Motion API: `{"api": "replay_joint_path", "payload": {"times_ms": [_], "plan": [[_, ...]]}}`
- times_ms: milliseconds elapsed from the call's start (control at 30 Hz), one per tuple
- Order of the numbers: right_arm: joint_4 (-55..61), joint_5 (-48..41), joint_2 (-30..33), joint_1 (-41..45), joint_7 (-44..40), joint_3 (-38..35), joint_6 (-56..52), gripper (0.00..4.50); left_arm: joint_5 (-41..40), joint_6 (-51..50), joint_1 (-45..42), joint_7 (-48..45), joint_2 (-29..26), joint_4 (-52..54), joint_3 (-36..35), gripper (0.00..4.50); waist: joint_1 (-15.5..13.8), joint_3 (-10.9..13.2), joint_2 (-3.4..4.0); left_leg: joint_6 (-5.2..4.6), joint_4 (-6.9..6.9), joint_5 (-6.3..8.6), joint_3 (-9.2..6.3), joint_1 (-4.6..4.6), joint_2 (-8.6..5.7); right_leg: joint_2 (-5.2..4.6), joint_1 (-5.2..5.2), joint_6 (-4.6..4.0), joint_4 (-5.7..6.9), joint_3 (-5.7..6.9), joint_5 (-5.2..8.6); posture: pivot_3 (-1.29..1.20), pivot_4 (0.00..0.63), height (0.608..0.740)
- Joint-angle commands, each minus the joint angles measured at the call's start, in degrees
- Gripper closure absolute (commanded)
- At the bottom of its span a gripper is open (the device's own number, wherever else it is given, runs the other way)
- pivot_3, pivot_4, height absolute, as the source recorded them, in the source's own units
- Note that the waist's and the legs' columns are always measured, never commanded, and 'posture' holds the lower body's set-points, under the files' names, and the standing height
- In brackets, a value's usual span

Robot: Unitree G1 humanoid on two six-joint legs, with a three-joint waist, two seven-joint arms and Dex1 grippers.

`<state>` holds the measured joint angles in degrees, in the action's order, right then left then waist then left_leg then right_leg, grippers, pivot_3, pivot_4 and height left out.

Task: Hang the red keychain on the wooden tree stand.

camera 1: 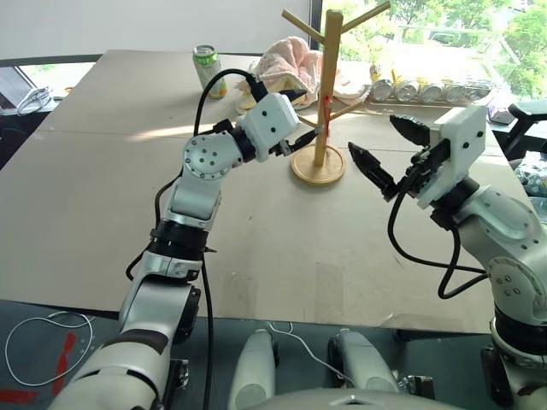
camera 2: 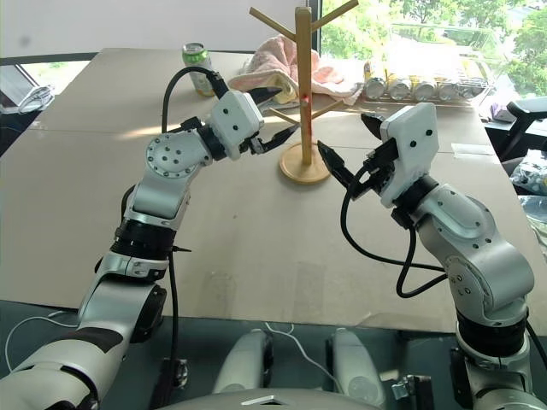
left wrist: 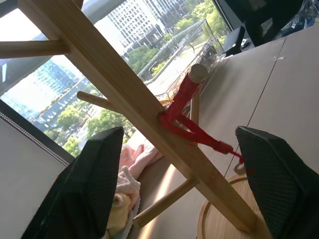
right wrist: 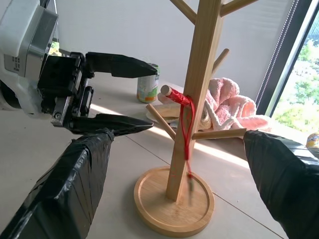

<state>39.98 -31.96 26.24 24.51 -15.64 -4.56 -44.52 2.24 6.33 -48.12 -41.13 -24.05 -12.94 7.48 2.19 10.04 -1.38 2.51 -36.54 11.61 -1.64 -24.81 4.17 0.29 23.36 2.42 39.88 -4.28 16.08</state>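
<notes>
So the red keychain [right wrist: 186,121] is on the wooden tree stand [right wrist: 192,99]. Its strap is looped over one of the lower pegs right where the peg meets the post, and the rest dangles straight down alongside the post, with the little key end hanging just above the round base. Nothing is gripping it.

The left gripper [right wrist: 130,94] sits just beside the stand at about peg height, fingers spread wide, one above and one below, with empty air between them. From the left wrist camera you can see the strap hanging in the gap between the two black fingers [left wrist: 89,184], but it's apart from both of them.

The right gripper [camera 1: 383,149] is on the other side of the stand, a bit further off, also spread wide and holding nothing.

Behind the stand on the table [camera 1: 102,205] there's a green soda can [camera 1: 207,67] and a pink towel [camera 1: 286,60] bunched up, plus a row of cans [camera 1: 423,90] by the window.
</notes>
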Motion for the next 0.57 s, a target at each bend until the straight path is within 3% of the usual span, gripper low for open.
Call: {"api": "replay_joint_path", "payload": {"times_ms": [33, 133, 200, 367, 567], "plan": [[1.4, -0.6, 0.0, 1.0, -0.4, -0.9, 1.1, 0.00, -2.6, -2.5, 0.5, -1.2, -1.2, 5.0, -1.7, 0.07, 0.0, 0.0, 0.00, 0.00, 0.00, 0.00, 0.00, 0.00, 0.00, 0.00, 0.00, 0.00, 0.00, 0.00, 0.00, 0.00, 0.150, 0.732], [0.9, -0.7, 0.5, 0.8, -1.4, -1.0, 1.2, 0.00, -5.2, -6.2, 2.2, -3.6, -3.3, 8.1, -2.9, 0.07, 0.2, 0.0, 0.00, 0.00, 0.01, 0.00, 0.00, 0.01, 0.00, 0.00, 0.00, 0.00, 0.00, 0.00, 0.00, 0.00, 0.150, 0.732], [0.3, -0.8, 1.7, 0.9, -3.0, -1.1, 1.2, 0.00, -11.3, -14.8, 3.8, -7.0, -6.1, 11.8, -5.9, 0.07, 0.3, 0.0, 0.01, 0.00, 0.01, 0.00, 0.00, 0.02, 0.01, 0.01, 0.00, 0.00, 0.01, 0.00, 0.00, 0.00, 0.150, 0.732], [-3.7, -3.6, 9.9, 1.2, -12.9, -2.8, 0.0, 0.00, -24.7, -37.4, 8.6, -17.8, -20.6, 19.4, -13.1, 0.07, 0.7, 0.0, 0.04, 0.00, 0.06, 0.00, 0.00, 0.04, 0.03, 0.02, 0.04, 0.01, 0.02, -0.01, 0.02, 0.00, 0.150, 0.732], [-9.7, -4.9, 16.3, 2.6, -20.8, -4.0, 0.2, 0.00, -29.7, -43.8, 11.7, -24.3, -29.8, 14.8, -18.6, 0.07, -0.4, 0.1, 0.03, 0.00, 0.02, 0.00, -0.02, 0.00, 0.00, -0.04, 0.01, 0.16, -0.03, 0.07, 0.12, 0.00, 0.150, 0.732]]}}
